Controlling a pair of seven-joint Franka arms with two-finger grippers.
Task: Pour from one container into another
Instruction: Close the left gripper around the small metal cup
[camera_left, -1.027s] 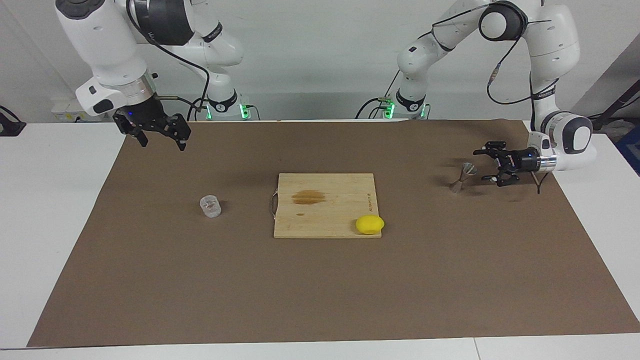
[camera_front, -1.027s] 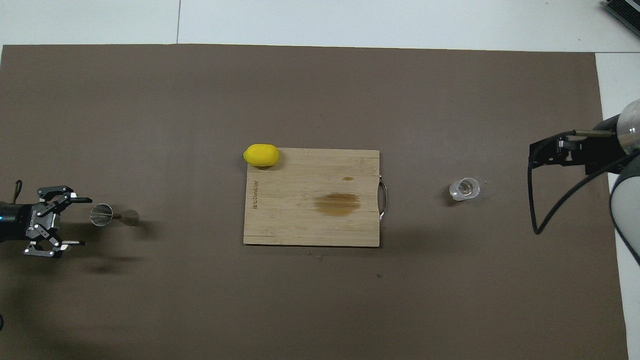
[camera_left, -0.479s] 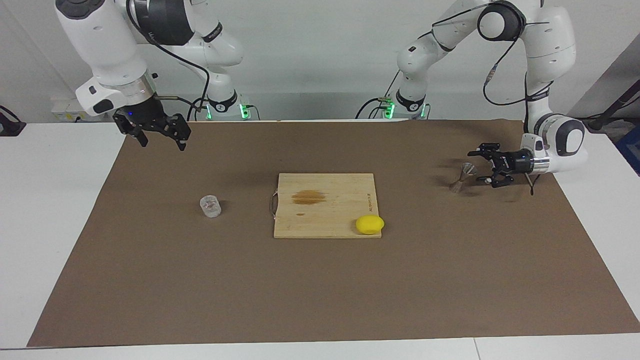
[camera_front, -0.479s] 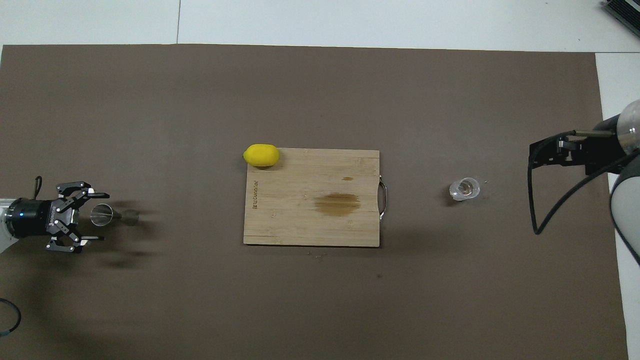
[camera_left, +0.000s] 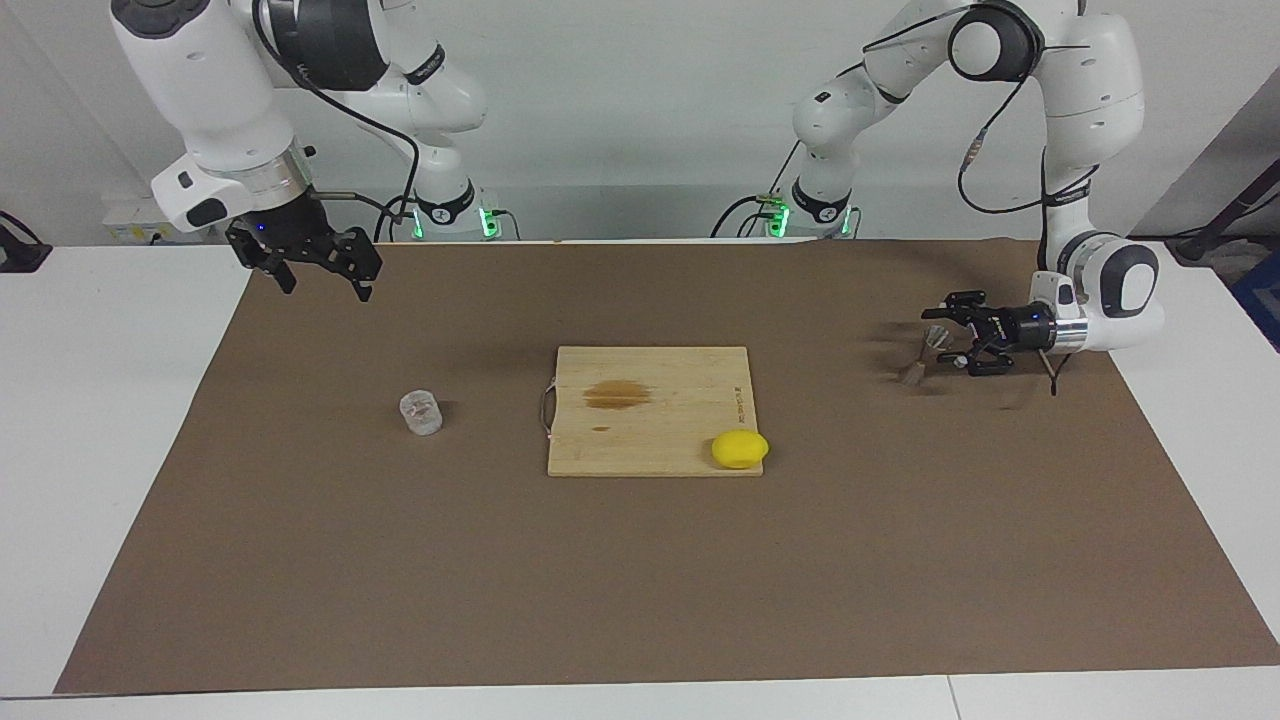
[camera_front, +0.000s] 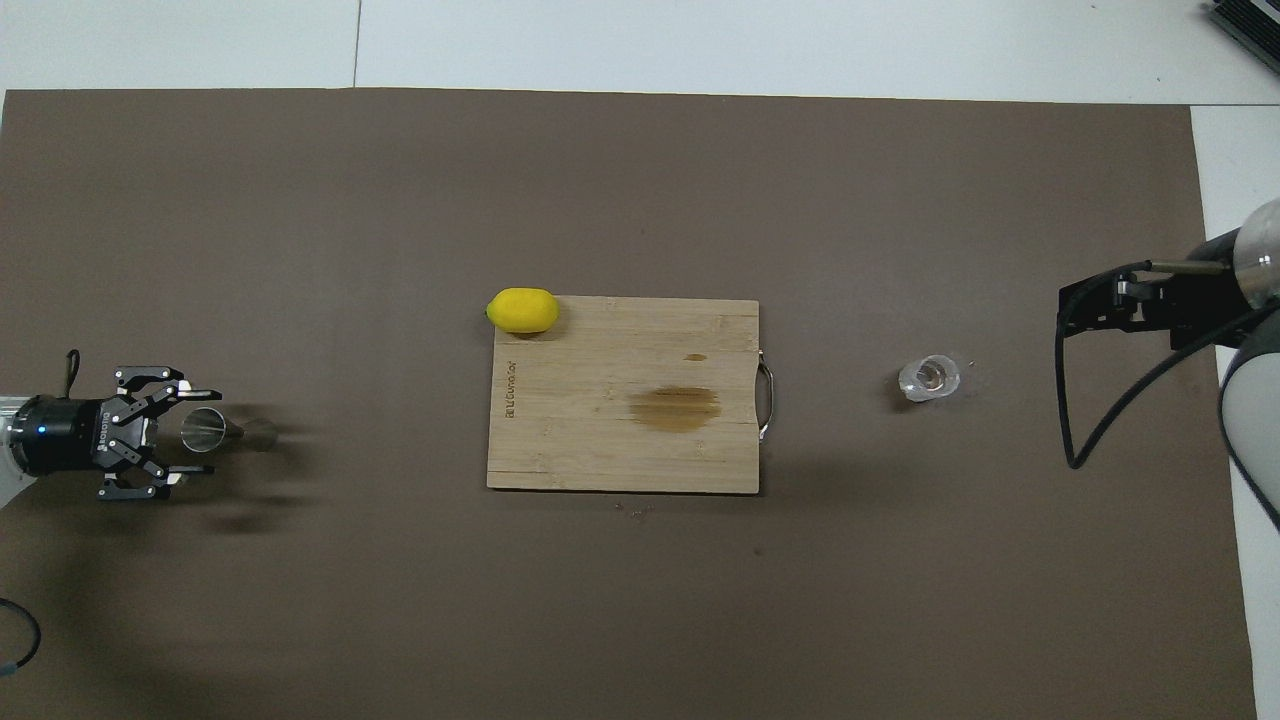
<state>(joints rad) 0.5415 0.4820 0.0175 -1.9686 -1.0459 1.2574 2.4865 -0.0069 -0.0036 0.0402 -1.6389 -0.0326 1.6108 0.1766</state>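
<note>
The silvery hourglass jigger (camera_left: 916, 366) stands on the brown mat at the left arm's end of the table; it also shows in the overhead view (camera_front: 258, 434). My left gripper (camera_left: 941, 338) lies level, low over the mat, and is open, with one finger on each side of the jigger's upper cone (camera_front: 203, 431). I cannot tell whether the fingers touch it. The clear plastic cup (camera_left: 421, 412) stands at the right arm's end and shows in the overhead view (camera_front: 929, 377). My right gripper (camera_left: 324, 286) waits open and empty, raised over the mat.
A wooden cutting board (camera_left: 660, 425) with a dark stain and a metal handle lies mid-table. A yellow lemon (camera_left: 740, 449) sits at its corner, farther from the robots. The brown mat (camera_left: 640, 580) covers most of the white table.
My left gripper has slid toward the jigger, from beside it to straddling its upper cone. The right arm, the cup, the board and the lemon have not moved.
</note>
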